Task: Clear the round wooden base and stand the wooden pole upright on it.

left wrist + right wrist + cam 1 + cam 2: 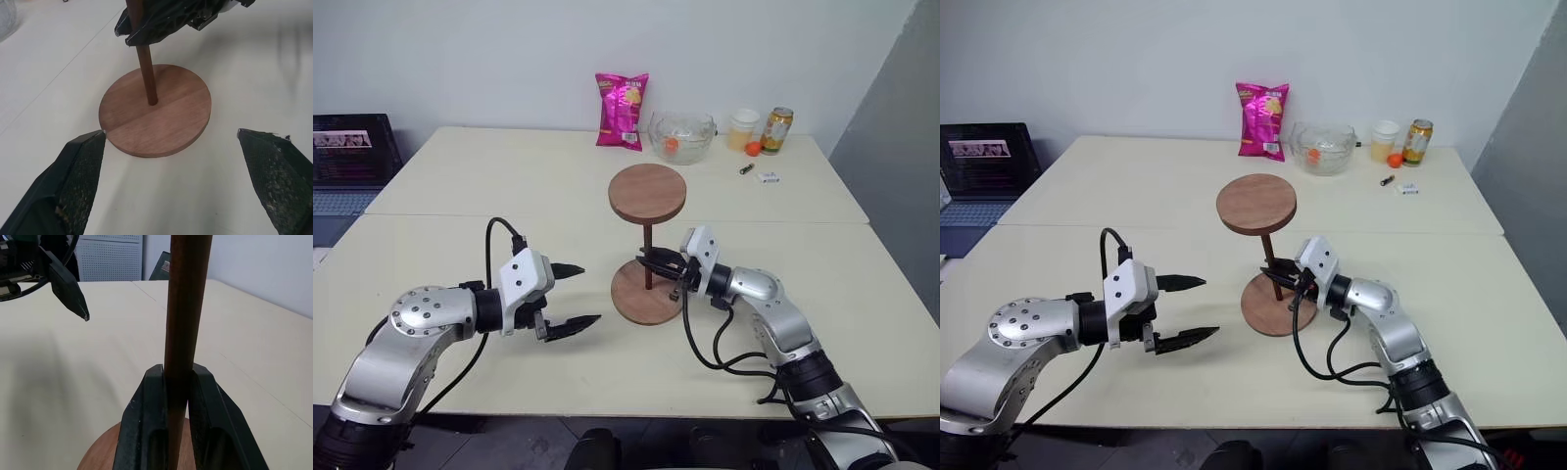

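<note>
The round wooden base [641, 294] lies flat on the table near the middle. The wooden pole [647, 253] stands upright with its lower end in the base's centre hole [152, 102], its fixed disc [647, 191] on top. My right gripper [655, 262] is shut on the pole's rod about midway up, both fingers [146, 421] pressed against the rod [185, 308]. My left gripper [570, 296] hangs open to the left of the base, apart from it, nothing between its fingers [80, 171].
At the table's far edge stand a pink snack bag [622, 110], a glass bowl [682, 136], a plastic cup [743, 128] and a can [775, 129]. Small items [767, 177] lie near them. A laptop [350, 157] sits at far left.
</note>
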{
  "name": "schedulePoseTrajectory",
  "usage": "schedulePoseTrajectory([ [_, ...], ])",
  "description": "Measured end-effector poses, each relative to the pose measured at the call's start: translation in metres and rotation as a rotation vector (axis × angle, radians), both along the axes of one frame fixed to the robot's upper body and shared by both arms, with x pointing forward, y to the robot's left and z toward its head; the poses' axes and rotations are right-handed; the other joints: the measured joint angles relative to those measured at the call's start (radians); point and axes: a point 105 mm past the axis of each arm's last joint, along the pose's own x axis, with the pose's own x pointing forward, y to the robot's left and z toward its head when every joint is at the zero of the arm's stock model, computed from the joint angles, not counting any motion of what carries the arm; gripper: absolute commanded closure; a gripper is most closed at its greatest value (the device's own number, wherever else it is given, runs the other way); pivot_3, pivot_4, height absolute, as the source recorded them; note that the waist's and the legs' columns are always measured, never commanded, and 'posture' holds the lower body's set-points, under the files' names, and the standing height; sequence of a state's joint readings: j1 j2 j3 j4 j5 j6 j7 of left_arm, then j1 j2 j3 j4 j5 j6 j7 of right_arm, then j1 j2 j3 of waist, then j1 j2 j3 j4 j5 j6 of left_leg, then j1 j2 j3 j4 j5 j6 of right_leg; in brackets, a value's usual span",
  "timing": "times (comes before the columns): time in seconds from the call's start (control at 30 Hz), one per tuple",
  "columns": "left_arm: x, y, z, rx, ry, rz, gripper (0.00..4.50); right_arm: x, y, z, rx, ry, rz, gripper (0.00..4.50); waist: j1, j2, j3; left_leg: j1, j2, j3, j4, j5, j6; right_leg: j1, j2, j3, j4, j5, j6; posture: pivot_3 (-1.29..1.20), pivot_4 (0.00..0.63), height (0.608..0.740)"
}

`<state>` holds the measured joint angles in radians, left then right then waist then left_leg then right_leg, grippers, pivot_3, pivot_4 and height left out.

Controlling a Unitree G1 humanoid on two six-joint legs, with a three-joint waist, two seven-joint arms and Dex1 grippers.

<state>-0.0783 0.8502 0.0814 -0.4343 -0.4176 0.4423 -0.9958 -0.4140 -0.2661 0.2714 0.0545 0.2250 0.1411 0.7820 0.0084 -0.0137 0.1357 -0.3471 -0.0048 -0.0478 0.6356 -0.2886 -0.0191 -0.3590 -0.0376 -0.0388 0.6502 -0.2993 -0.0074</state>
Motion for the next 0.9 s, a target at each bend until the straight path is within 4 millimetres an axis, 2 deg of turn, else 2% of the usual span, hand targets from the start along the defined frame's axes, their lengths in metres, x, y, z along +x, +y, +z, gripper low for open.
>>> schedulePoseTrajectory([
  [0.1,0.0,0.0,0.0,0.002,-0.001,0.0,0.0,-0.005,0.0,0.003,0.018,-0.004,0.015,4.28,0.001,0.001,0.002,-0.002,0.0,0.001,-0.005,0.0,0.0,-0.002,0.0,0.0,-0.005,0.003,0.004,0.0,0.15,0.74],
  [0.2,0.0,0.0,0.0,0.002,-0.008,-0.003,0.0,-0.01,0.001,0.009,0.023,-0.024,0.038,4.28,0.001,-0.001,0.002,-0.016,0.0,0.001,-0.005,0.0,0.0,-0.011,0.0,-0.001,-0.003,0.008,0.003,0.0,0.15,0.74],
  [0.3,0.0,0.0,0.0,0.002,-0.008,-0.003,0.0,-0.012,0.002,0.011,0.029,-0.025,0.045,4.28,0.0,0.002,0.005,-0.018,0.0,0.001,-0.006,0.0,-0.001,-0.013,0.0,-0.001,-0.004,0.008,0.004,0.0,0.15,0.74],
  [0.33,0.0,0.0,0.0,0.002,-0.008,-0.003,0.0,-0.012,0.002,0.012,0.03,-0.025,0.045,3.58,-0.001,0.003,0.007,-0.018,-0.001,0.001,-0.006,0.0,-0.001,-0.013,0.0,-0.001,-0.005,0.008,0.003,0.0,0.15,0.74],
  [0.37,0.0,0.0,0.0,0.002,-0.009,-0.003,0.0,-0.011,0.0,0.008,0.014,-0.009,0.039,3.43,-0.001,0.004,0.008,-0.018,-0.001,0.001,-0.006,0.0,-0.001,-0.013,0.0,-0.001,-0.005,0.008,0.003,0.0,0.15,0.74],
  [0.43,0.0,0.0,0.0,0.002,-0.013,-0.005,0.0,-0.01,-0.008,-0.018,-0.045,0.087,0.008,2.92,0.001,-0.001,0.016,-0.019,-0.001,0.0,-0.006,0.0,-0.001,-0.013,0.0,-0.002,-0.005,0.008,0.003,0.0,0.15,0.74],
  [0.5,0.001,0.002,-0.002,0.002,-0.002,0.003,0.0,-0.014,-0.016,-0.044,-0.084,0.183,-0.019,2.36,0.001,0.001,0.029,-0.026,-0.001,0.001,-0.005,0.0,-0.001,-0.02,0.0,-0.001,-0.004,0.008,0.003,0.0,0.15,0.74],
  [0.57,0.001,0.001,-0.002,0.004,-0.002,0.001,0.0,-0.017,-0.012,-0.04,-0.074,0.172,0.0,1.83,-0.007,0.0,0.029,-0.034,-0.001,0.001,-0.002,0.001,-0.001,-0.029,0.001,-0.002,-0.001,0.011,0.004,0.0,0.15,0.74],
  [0.77,0.001,0.001,-0.001,0.004,-0.008,-0.004,0.0,-0.021,-0.009,-0.03,-0.059,0.145,0.031,0.17,-0.01,0.0,0.03,-0.035,-0.001,0.001,-0.001,0.001,-0.002,-0.028,0.001,-0.002,-0.001,0.011,0.004,0.0,0.15,0.74],
  [0.9,0.001,0.0,-0.001,0.003,-0.016,-0.008,0.0,-0.022,-0.01,-0.026,-0.049,0.135,0.041,0.05,-0.01,0.0,0.03,-0.035,-0.001,0.001,0.002,0.001,-0.002,-0.028,0.002,-0.002,0.0,0.011,0.005,0.0,0.15,0.74],
])
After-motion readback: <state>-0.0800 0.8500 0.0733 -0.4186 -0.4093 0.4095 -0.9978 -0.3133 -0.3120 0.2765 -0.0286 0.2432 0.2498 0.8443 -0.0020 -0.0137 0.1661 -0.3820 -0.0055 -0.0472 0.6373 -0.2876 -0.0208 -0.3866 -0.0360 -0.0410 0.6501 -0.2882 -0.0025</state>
